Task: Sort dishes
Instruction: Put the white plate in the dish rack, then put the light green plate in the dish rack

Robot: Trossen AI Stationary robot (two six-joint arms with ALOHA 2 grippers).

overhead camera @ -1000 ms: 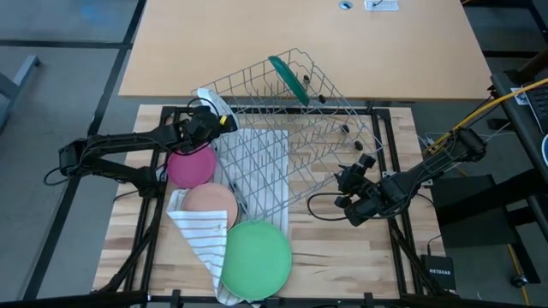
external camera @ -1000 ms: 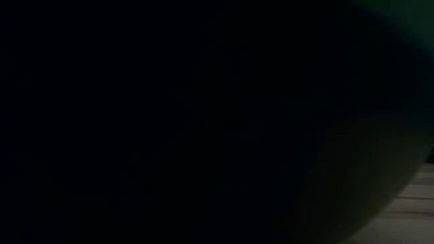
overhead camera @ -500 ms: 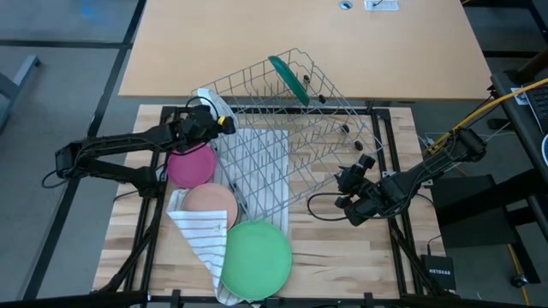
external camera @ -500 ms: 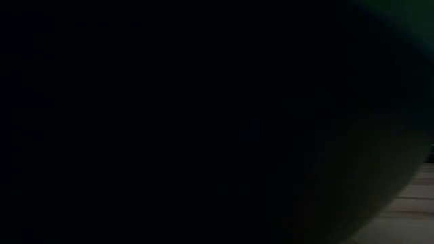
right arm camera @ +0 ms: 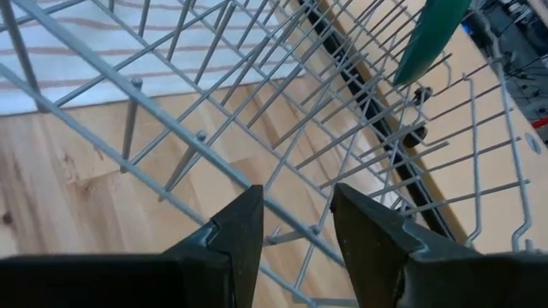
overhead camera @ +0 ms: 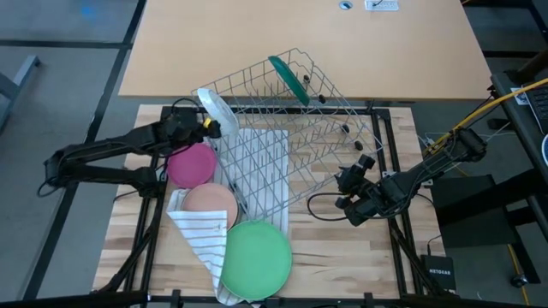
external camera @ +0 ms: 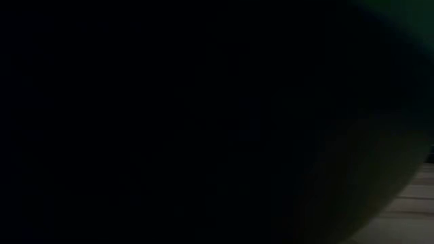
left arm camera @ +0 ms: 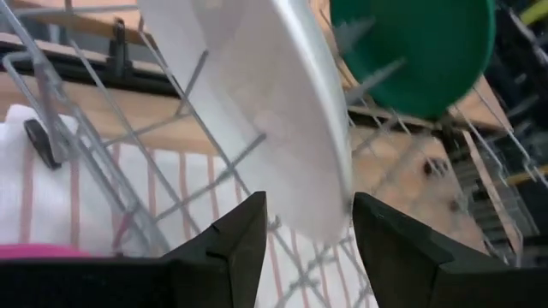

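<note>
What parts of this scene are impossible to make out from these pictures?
- Low view: nearly all black; something dark sits right against the lens, leaving only a sliver of table.
- High view: the striped cloth is partly covered by the light green plate and wire rack.
- Left wrist view: whether the left hand touches the white plate between its fingers.
- Dark green plate: edge-on, face unseen.

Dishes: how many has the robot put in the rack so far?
Two: a dark green plate and a white plate stand in the wire rack. The left end effector is empty beside the white plate at the rack's edge. Magenta, peach and light green dishes wait on the table.
</note>
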